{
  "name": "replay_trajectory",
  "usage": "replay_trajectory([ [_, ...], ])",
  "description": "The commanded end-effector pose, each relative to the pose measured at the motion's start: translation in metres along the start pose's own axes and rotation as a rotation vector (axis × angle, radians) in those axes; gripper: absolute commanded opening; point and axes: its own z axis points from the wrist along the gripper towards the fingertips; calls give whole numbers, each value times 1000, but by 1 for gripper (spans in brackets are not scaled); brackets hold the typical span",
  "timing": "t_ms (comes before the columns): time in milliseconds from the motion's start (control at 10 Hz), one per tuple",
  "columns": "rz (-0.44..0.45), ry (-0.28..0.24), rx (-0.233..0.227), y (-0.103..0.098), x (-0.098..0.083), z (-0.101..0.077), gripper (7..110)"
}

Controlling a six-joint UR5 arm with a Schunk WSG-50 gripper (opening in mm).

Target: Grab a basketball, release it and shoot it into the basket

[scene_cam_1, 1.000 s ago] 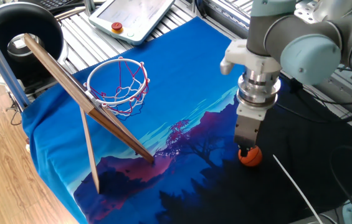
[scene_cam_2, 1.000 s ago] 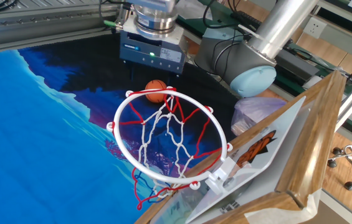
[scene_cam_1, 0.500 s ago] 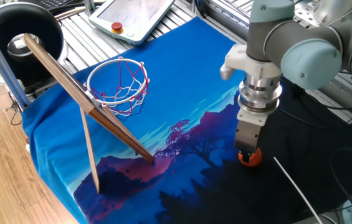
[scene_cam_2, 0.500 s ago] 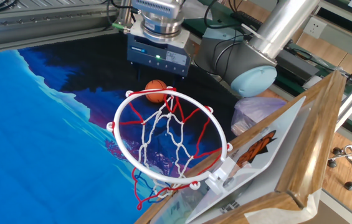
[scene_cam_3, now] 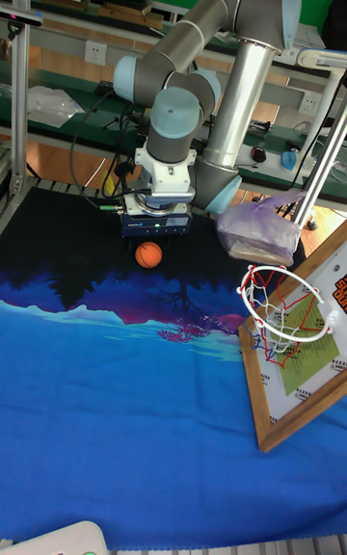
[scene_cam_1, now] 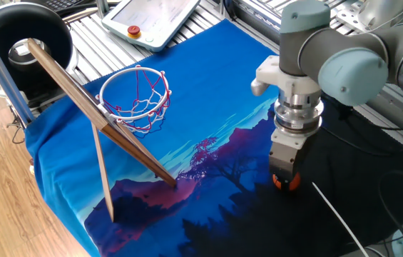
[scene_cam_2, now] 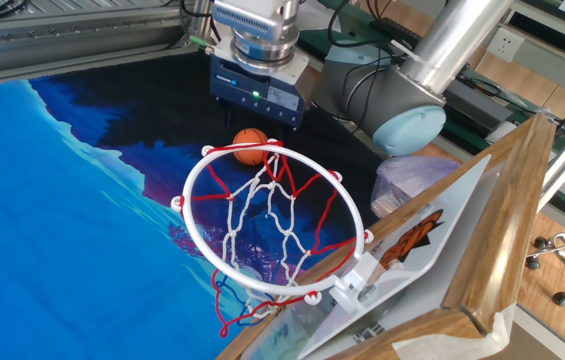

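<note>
Gripper [scene_cam_1: 285, 178] hangs vertical off the UR5 arm [scene_cam_1: 344, 57], tips a little above the cloth, w/ the basketball [scene_cam_1: 287, 183] directly under/between them; only a sliver of orange shows below the gripper body in one fixed view. Other fixed view: ball [scene_cam_2: 250, 146] sits on the dark part of the cloth just below the gripper housing [scene_cam_2: 258, 88], fingers hidden behind ball and body, so can't tell if jaws are closed on it or just straddling. Tall fixed view: ball [scene_cam_3: 147, 253] just beneath the housing [scene_cam_3: 155, 224], resting on the cloth. Blue landscape-print cloth [scene_cam_1: 187, 135] spreads out from the gripper toward the hoop side. Basket [scene_cam_1: 135, 96], white ring w/ red-white net, is well apart from the gripper across the cloth, mounted on a tilted wooden board [scene_cam_1: 87, 107] propped by a stick [scene_cam_1: 102, 173]. Beyond that, further from the gripper: teach pendant w/ red button [scene_cam_1: 135, 31] and a big black round ring [scene_cam_1: 23, 43] at the table corner. Purple plastic bag [scene_cam_3: 258, 232] lies beside the arm base.
</note>
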Motion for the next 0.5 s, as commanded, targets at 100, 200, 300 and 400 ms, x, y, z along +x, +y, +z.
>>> replay_trajectory([
  [100, 34, -61, -29, 5, -24, 9, 88],
  [200, 35, -95, -26, 3, -34, 8, 88],
  [300, 42, -100, -27, 4, -34, 9, 66],
  [400, 45, -73, -24, 4, -27, 12, 66],
])
